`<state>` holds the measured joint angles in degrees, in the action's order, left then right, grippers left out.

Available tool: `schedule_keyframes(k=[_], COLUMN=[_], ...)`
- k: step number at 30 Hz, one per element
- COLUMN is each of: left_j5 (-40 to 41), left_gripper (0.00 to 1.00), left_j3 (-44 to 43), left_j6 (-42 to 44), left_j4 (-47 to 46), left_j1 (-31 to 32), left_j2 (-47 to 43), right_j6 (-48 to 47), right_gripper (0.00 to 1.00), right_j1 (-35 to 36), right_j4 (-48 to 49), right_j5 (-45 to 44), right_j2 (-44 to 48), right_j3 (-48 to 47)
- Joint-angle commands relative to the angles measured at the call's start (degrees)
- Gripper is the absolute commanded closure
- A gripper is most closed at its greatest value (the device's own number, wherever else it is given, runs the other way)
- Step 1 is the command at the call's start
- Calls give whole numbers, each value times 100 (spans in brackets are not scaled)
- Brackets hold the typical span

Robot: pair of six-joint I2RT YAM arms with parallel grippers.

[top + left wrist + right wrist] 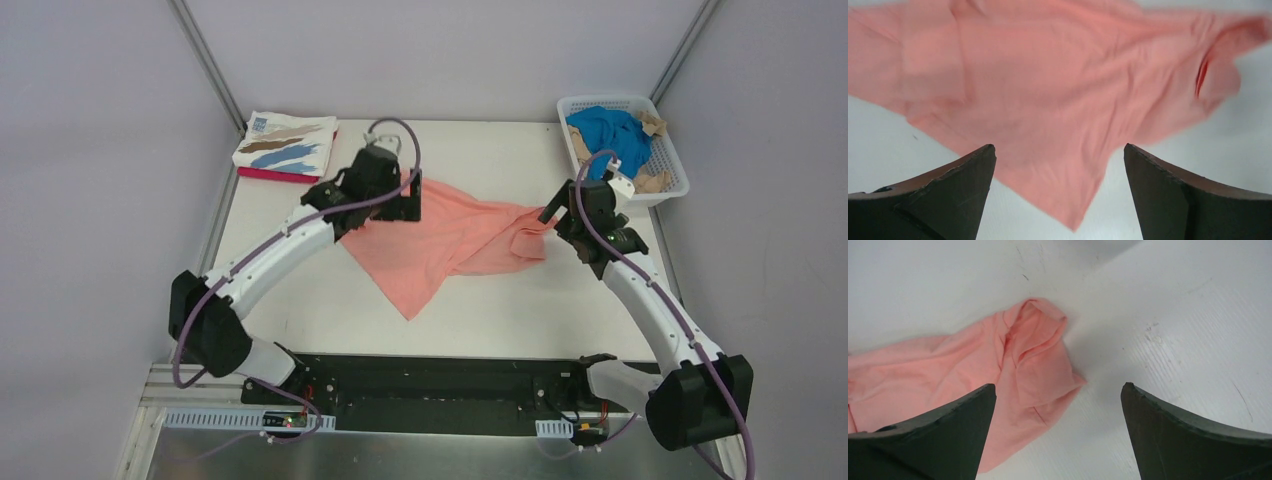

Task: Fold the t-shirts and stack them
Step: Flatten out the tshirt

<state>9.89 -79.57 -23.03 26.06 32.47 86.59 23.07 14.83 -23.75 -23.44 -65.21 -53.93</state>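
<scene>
Though the left gripper [1058, 145] and right gripper [1057, 384] gape empty, the salmon-pink t-shirt [440, 235] lies beneath both — seemingly untouched.

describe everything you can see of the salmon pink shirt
The salmon-pink t-shirt is plain, soft, thin-looking cloth. It lies unfolded and rumpled, spread on the white table near its middle. One corner points toward the arm bases, and a short sleeve lies creased at its right end. Both arms' jaws stand open above it, the left over its far-left edge and the right beside the sleeve. Neither grips it.
</scene>
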Motion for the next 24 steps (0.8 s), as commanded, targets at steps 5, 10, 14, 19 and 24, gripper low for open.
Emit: schedule_keyframes(k=[5,10,14,19,24], left_j5=[-649,-617,-663,-472,-298], left_gripper=[1,1,5,14,31], left_j3=[2218,2278,2116,2026,1981], left_j6=[-895,-1565,-2002,-2298,-2437], left_j4=[386,387,377,386,415], left_j1=[1355,1774,1836,1888,1960], left_j2=[-806,-188,527,1150,1441], right_j6=[295,299,268,250,251], right_gripper=[1,1,1,1,1], right_j1=[-149,-181,-188,-205,-224], right_j4=[147,165,152,155,167], right_j5=[157,335,411,405,389], right_j2=[442,362,273,227,189], right_j3=[484,511,513,516,506])
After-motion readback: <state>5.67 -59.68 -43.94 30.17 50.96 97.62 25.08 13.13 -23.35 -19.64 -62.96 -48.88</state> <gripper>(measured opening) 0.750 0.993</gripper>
